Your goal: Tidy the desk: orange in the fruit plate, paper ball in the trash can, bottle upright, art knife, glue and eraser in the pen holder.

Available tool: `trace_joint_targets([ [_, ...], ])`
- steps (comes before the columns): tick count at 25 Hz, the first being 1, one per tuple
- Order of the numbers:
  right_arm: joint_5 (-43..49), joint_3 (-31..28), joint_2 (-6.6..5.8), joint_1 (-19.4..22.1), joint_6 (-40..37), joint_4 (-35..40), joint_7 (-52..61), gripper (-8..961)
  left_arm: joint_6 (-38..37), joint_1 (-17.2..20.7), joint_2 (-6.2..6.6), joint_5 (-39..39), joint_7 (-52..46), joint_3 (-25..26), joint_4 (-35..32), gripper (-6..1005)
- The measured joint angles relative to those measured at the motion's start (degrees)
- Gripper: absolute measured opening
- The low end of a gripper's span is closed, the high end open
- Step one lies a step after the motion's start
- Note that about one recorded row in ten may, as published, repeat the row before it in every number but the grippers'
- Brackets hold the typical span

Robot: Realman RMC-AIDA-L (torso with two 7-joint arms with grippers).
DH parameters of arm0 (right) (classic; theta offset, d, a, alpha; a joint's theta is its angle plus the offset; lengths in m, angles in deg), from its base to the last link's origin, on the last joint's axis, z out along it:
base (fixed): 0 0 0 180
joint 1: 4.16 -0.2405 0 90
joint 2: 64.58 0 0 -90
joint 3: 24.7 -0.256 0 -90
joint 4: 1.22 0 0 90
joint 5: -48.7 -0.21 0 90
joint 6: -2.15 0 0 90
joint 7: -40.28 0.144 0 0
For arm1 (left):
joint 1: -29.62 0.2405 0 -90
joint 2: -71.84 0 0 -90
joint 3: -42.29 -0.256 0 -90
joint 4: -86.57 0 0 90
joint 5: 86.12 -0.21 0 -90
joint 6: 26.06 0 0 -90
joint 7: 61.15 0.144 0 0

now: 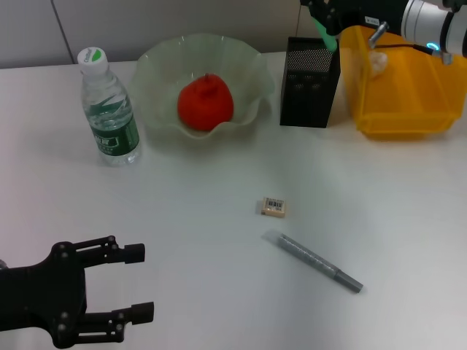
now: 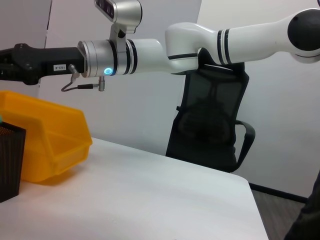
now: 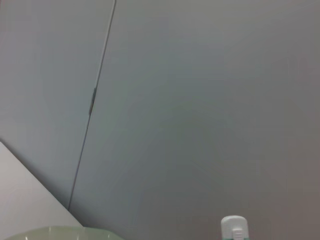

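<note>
Orange (image 1: 206, 102) rests in the fruit plate (image 1: 157, 73); in the head view we also see the bottle (image 1: 108, 109) upright and the paper ball (image 1: 377, 64) in the trash can (image 1: 408, 102), so we judge those three steps done. Eraser (image 1: 273, 207) with its barcode sticker and a grey pen-like tool (image 1: 319, 262), probably the art knife, lie on the surface (image 1: 182, 211), still to be stowed. Right gripper (image 1: 326, 28) hangs over the pen holder (image 1: 309, 73), closed on a green item, perhaps the glue. Left gripper (image 1: 139, 283) waits, fingers spread, near the front edge. Bottle label text is unreadable.

Left wrist view: trash can (image 2: 45, 140), pen holder (image 2: 10, 160), the right arm (image 2: 200, 45) above; its small label is illegible.

Right wrist view: only wall, the plate rim (image 3: 55, 233) and bottle cap (image 3: 235, 229).
</note>
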Motion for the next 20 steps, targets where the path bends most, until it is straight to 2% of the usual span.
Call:
trace_joint_targets([
  [20, 0.5, 0.5, 0.15, -2.3, 2.1, -4.1, 3.9, 161, 1.6, -0.4, 0.11, -0.6, 0.9, -0.1, 0.6, 783],
])
